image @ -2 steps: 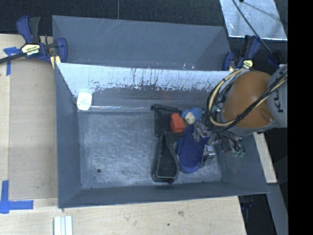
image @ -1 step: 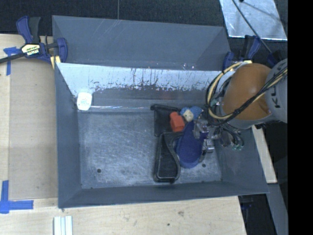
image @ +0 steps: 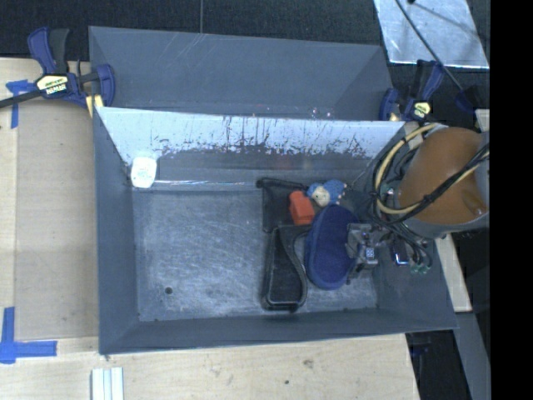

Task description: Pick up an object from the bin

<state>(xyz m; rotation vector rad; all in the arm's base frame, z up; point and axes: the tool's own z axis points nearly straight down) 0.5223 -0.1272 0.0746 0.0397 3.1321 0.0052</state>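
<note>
My gripper (image: 364, 249) is low at the bin's right side, right beside a dark blue oval pad-like thing (image: 328, 247) that lies tilted on the floor. Its fingertips touch that thing's right edge. Left of the blue thing lies a black oblong case (image: 280, 273) with a long black strip running up from it. An orange block (image: 301, 207) and a small blue and white toy (image: 323, 193) sit just behind the blue thing, near the back wall.
A small white cup-like thing (image: 143, 172) rests in the bin's far left corner. The arm with its orange cover and cables hangs over the bin's right rim.
</note>
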